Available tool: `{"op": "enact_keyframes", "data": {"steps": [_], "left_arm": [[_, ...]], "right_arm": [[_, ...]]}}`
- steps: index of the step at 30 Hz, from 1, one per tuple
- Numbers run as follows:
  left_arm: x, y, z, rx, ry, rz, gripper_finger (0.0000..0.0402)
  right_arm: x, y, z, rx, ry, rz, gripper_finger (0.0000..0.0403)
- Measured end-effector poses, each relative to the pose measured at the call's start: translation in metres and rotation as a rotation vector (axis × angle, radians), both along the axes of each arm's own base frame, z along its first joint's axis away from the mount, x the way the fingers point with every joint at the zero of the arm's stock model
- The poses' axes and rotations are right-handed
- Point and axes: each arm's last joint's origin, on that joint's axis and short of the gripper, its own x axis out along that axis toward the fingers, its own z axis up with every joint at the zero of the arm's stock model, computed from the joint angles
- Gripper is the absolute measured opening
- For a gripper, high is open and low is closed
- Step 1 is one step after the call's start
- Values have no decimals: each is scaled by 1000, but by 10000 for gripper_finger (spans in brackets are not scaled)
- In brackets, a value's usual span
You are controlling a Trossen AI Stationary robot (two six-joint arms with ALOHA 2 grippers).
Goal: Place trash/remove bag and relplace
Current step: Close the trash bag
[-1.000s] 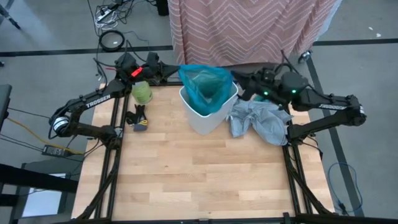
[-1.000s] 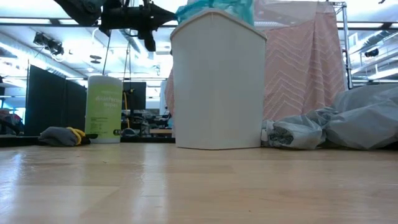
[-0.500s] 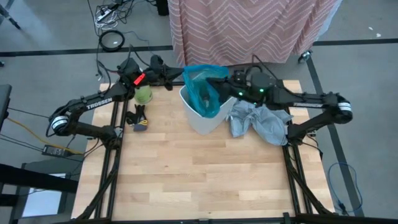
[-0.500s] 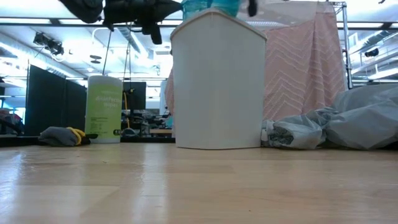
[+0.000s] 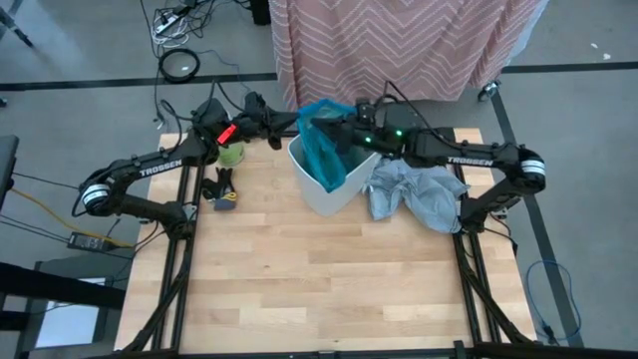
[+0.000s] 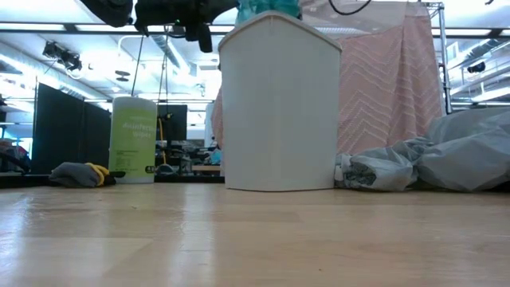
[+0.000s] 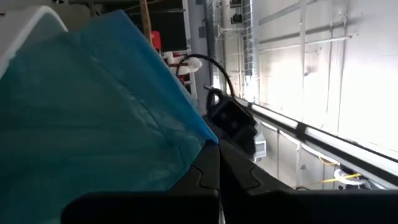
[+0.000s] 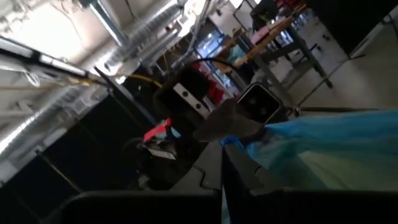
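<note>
Right end effector [image 5: 339, 135] moved left, bunching bag [image 5: 322, 150]; wooden table [image 5: 319, 269].

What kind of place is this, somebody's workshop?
Probably a robotics lab rather than a home. Two arms are mounted on a framed wooden table, cables trail over the grey floor, and the low view shows ceiling strip lights and dark partitions behind.

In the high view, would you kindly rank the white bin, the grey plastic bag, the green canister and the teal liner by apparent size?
1. Grey plastic bag and white bin: they look alike, so I won't rank them.
2. Teal liner, bunched between both shut grippers.
3. Green canister, partly hidden under the left arm.
</note>
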Motion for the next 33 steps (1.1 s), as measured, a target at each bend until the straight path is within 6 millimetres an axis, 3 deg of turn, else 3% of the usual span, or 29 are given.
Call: {"op": "enact_keyframes", "data": {"steps": [7,33], "left_arm": [[2,-1,0,0,-9,14,1],[4,-5,2,5,-29,19,1]], "right_arm": [[17,-3,9,-42,107,36,0],[13,-20,3,-43,171,4,0]]}}
